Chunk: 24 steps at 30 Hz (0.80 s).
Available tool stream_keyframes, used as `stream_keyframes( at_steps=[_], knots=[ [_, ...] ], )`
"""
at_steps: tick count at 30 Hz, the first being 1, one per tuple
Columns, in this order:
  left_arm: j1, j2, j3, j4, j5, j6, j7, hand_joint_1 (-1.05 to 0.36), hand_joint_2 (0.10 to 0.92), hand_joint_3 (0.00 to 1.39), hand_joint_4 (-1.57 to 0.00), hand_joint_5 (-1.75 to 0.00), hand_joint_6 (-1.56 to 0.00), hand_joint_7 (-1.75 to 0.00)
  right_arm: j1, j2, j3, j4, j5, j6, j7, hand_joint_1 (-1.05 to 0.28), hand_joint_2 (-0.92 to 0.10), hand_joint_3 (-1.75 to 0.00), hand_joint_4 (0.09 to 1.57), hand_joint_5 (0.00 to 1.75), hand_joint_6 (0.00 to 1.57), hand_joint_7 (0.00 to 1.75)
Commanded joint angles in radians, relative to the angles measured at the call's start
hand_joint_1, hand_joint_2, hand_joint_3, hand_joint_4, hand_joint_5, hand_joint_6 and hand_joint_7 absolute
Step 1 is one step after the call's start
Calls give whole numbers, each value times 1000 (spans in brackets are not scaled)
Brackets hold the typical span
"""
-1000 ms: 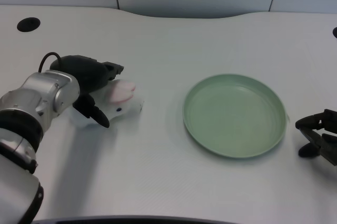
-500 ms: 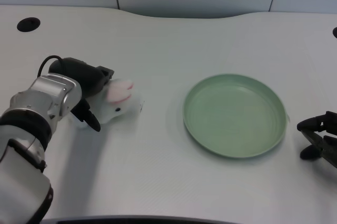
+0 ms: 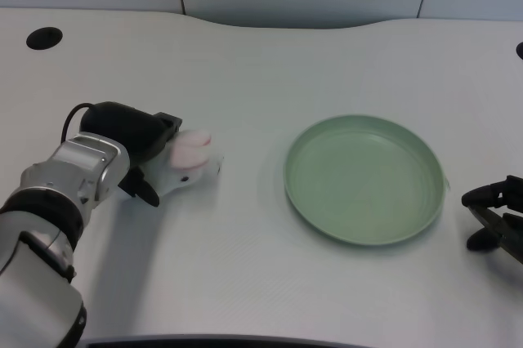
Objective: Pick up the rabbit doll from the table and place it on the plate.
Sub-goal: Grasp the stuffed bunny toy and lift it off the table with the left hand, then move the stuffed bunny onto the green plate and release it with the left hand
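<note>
We see our black many-fingered left hand [image 3: 135, 140] closing on the small white plush rabbit doll with pink ears [image 3: 186, 160], which lies on the white table [image 3: 245, 62] at nine o'clock from the round pale green plate [image 3: 365, 178], well apart from it.

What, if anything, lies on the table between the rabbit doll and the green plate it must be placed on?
Nothing visible does. The left hand is closing on the rabbit doll, and only bare white table separates the doll from the empty green plate to its right.
</note>
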Motion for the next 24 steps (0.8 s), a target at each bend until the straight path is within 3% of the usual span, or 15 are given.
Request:
stream_keyframes(
  at_steps=[1, 2, 3, 4, 6, 7, 9, 11, 14, 17, 19, 20, 24],
  knots=[
    [20, 4, -10, 15, 10, 15, 35, -541, 879, 8, -482, -215, -598, -138, 26, -9, 0, -4, 0, 8, -5, -785, -921, -87, 944, 1033, 819, 912],
    [21, 5, -10, 16, 10, 15, 42, -514, 882, 7, -514, -241, -654, -150, 29, -8, 2, -11, -2, 11, -6, -781, -921, -87, 938, 1032, 816, 911],
    [23, 9, -4, 16, 4, 7, 51, -483, 893, 4, -514, -379, -718, -170, 32, -6, 1, -17, 2, 14, -4, -779, -921, -88, 932, 1030, 813, 910],
    [25, 12, 0, 16, 0, 0, 56, -434, 896, 2, -468, -640, -741, -291, 35, -4, 0, -22, 5, 16, -3, -773, -920, -86, 932, 1029, 813, 909],
    [28, 19, 6, 17, -6, -9, 70, -387, 905, 2, -422, -839, -644, -571, 40, -2, 2, -30, 3, 19, -6, -768, -921, -83, 932, 1023, 815, 907],
    [29, 21, 8, 17, -6, -11, 79, -356, 912, 1, -400, -1031, -559, -803, 43, -2, 4, -37, 0, 23, -8, -768, -921, -84, 931, 1020, 816, 906],
    [31, 26, 15, 19, -8, -16, 98, -322, 918, 24, -386, -1222, -469, -1039, 49, 1, 3, -49, 5, 29, -5, -769, -921, -86, 936, 1022, 816, 907],
    [31, 27, 20, 20, -11, -15, 106, -302, 920, 47, -413, -1244, -467, -1061, 50, 4, -3, -51, 15, 30, 3, -771, -920, -82, 940, 1021, 818, 906],
    [34, 35, 9, 20, 7, -28, 176, -253, 921, 44, -502, -1309, -611, -903, 48, 0, -2, -34, 10, 17, 4, -767, -921, -83, 936, 1012, 814, 896],
    [39, 46, -12, 21, 33, -47, 264, -211, 918, 20, -613, -1353, -760, -756, 53, 1, -1, -44, 9, 21, 1, -770, -921, -87, 932, 1009, 814, 892],
    [39, 50, -26, 23, 49, -44, 322, -226, 867, 5, -647, -1628, -866, -649, 55, 4, -3, -46, 16, 19, 6, -785, -920, -82, 927, 1004, 826, 893],
    [35, 52, -29, 24, 53, -45, 335, -232, 855, 3, -673, -1686, -892, -631, 55, 5, -4, -49, 18, 25, 6, -790, -920, -79, 926, 1002, 830, 892],
    [14, 52, -16, 26, 39, -51, 305, -226, 898, 4, -778, -1743, -768, -1044, 51, 5, -4, -50, 23, 38, 7, -785, -921, -72, 920, 1000, 821, 880]
  ],
)
